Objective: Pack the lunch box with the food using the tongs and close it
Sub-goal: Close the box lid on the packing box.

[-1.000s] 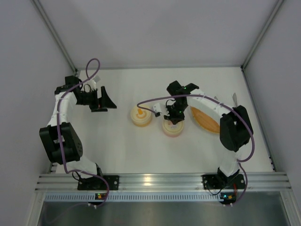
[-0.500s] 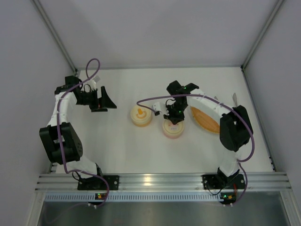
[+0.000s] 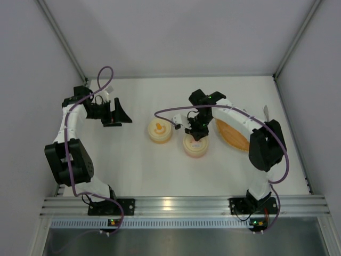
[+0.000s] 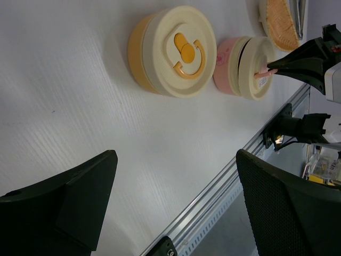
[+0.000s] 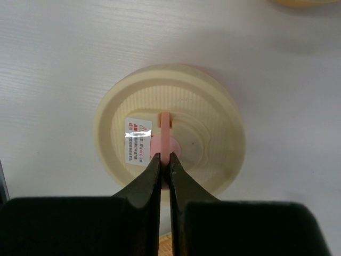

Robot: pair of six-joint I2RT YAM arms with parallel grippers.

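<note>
Shifted slightly up-left, right end effector clenched on pink handle of the lid.
Closing step: next, lower lid into place; left end effector hangs released.

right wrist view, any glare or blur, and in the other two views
Right wrist: a glare streak crosses the sticker on the cream lid; lid sharp, right gripper, shut on the pink tab, dark. Left wrist: near fingers soft, unlit. Top external: bright reflection on the rail.

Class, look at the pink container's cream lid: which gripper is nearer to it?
Right. The right gripper is shut on the pink tab of the lid; the left gripper hangs open far to its left, beyond the orange container.
</note>
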